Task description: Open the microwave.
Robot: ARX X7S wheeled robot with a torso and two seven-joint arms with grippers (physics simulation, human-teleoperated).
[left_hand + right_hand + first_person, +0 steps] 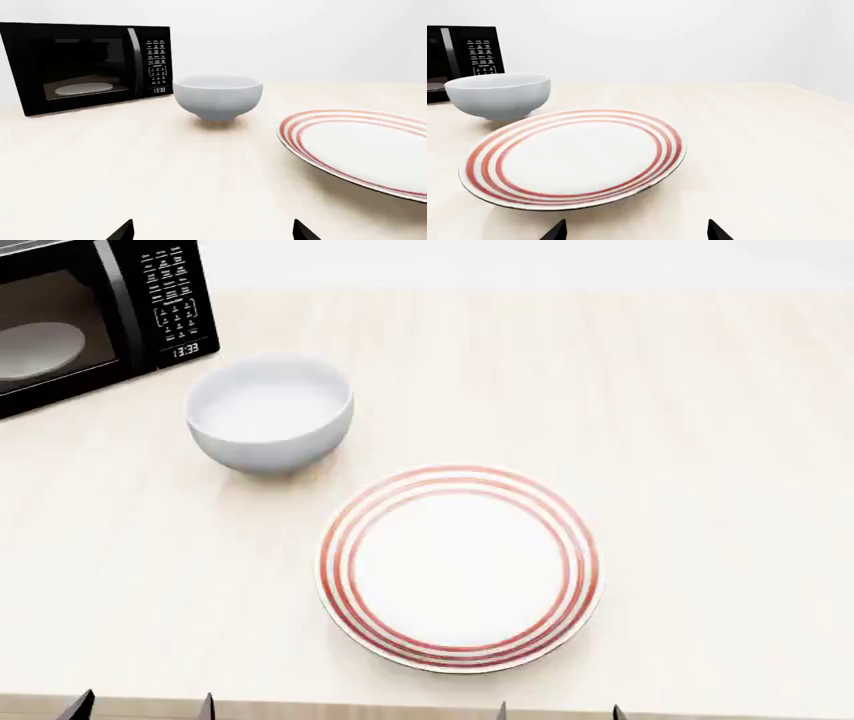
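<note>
The black microwave (pixel 87 65) stands at the far left of the light wooden table, door shut, with its vertical handle (pixel 135 62) beside the keypad and the white turntable behind the glass. It also shows in the head view (pixel 94 320) and the right wrist view (pixel 467 55). My left gripper (pixel 213 231) is open and empty, low at the table's near edge, far from the microwave; its tips show in the head view (pixel 140 708). My right gripper (pixel 636 231) is open and empty, near the front edge in front of the plate; it also shows in the head view (pixel 561 710).
A white bowl (pixel 271 412) sits just right of the microwave's front. A white plate with red rings (pixel 458 567) lies in the middle of the table (pixel 721 440), between the grippers and the far side. A white wall stands behind.
</note>
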